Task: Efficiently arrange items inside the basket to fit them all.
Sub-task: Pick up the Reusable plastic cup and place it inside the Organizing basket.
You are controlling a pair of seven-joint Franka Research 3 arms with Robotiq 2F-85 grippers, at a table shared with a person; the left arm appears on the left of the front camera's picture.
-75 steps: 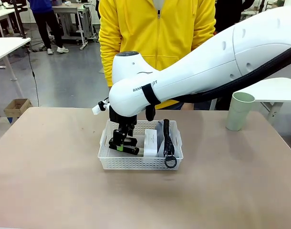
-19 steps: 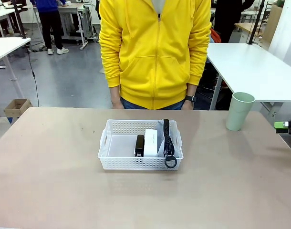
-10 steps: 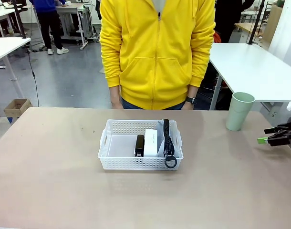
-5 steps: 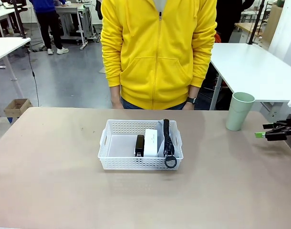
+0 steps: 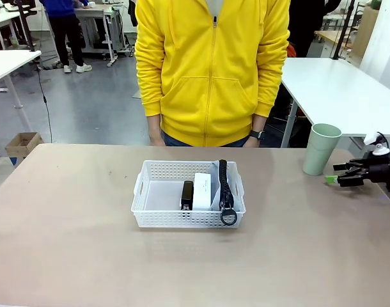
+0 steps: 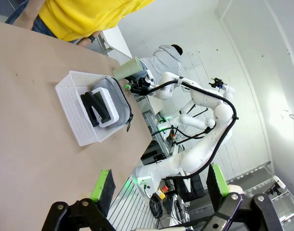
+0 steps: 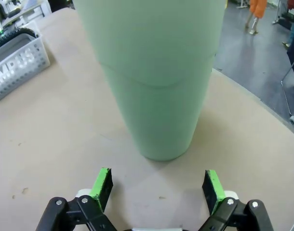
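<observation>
The white basket (image 5: pixel 182 219) sits mid-table and holds the black stapler (image 5: pixel 187 194), the small white box (image 5: pixel 202 190) and the grey pouch (image 5: pixel 222 187) side by side on edge. The tall pale green cup (image 5: pixel 321 149) stands upright at the table's far right. My right gripper (image 5: pixel 335 174) is open just right of the cup's base, fingers pointing at it. In the right wrist view the cup (image 7: pixel 156 77) stands close ahead of the open right gripper (image 7: pixel 157 185), not between the pads. My left gripper (image 6: pixel 159 185) is open and empty, high off the table, with the basket (image 6: pixel 77 127) far below.
A person in a yellow hoodie (image 5: pixel 211 70) stands at the far edge behind the basket, hands down. The left part of the basket floor (image 5: pixel 160 195) is bare. A white table (image 5: pixel 335 96) stands beyond the cup.
My right gripper has moved left along the table's right side, closing in on the cup's base. Basket, items and cup have not moved.
</observation>
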